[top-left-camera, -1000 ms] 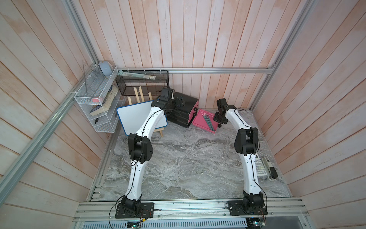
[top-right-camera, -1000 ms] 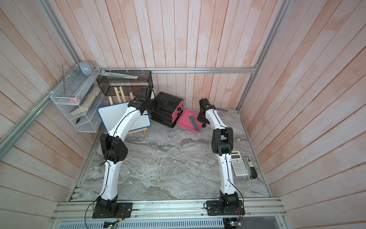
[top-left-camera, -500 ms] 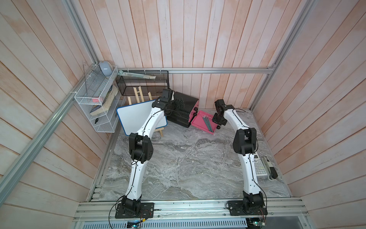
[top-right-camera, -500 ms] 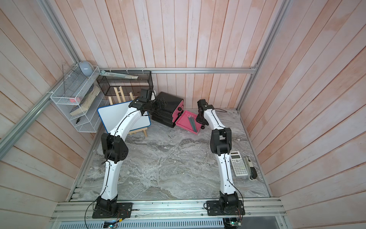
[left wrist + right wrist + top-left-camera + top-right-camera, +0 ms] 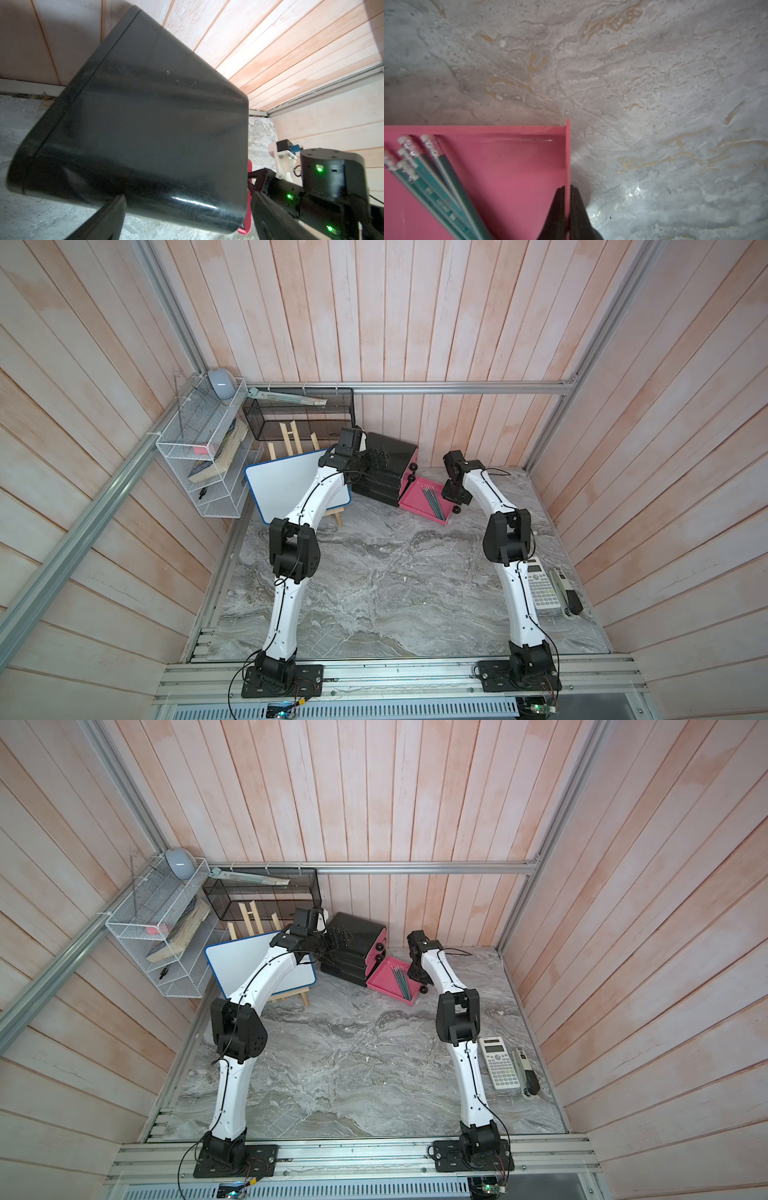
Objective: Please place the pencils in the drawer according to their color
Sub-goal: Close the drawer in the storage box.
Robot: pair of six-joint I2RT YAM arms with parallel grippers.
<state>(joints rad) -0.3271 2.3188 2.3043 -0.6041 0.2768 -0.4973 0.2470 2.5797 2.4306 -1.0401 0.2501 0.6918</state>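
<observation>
Nearest me, the right arm arches up and dips, its right gripper (image 5: 567, 189) pinched thin on the upright front wall of the pink drawer tray (image 5: 508, 172), which is drawn out over the marble table (image 5: 395, 572). Inside, teal pencils (image 5: 449, 178) lie fanned, slanting toward that wall, erasers farthest. Beyond, the left gripper (image 5: 376, 459) meets the black cabinet (image 5: 395, 450) — its jaws wide open.

I see a calculator (image 5: 542, 587) on the marble tabletop (image 5: 374, 593) near the right wall, a whiteboard (image 5: 286, 485) on a wooden easel (image 5: 286, 437) far left, beside a white wire shelf (image 5: 199, 448) and black mesh basket (image 5: 299, 414).
</observation>
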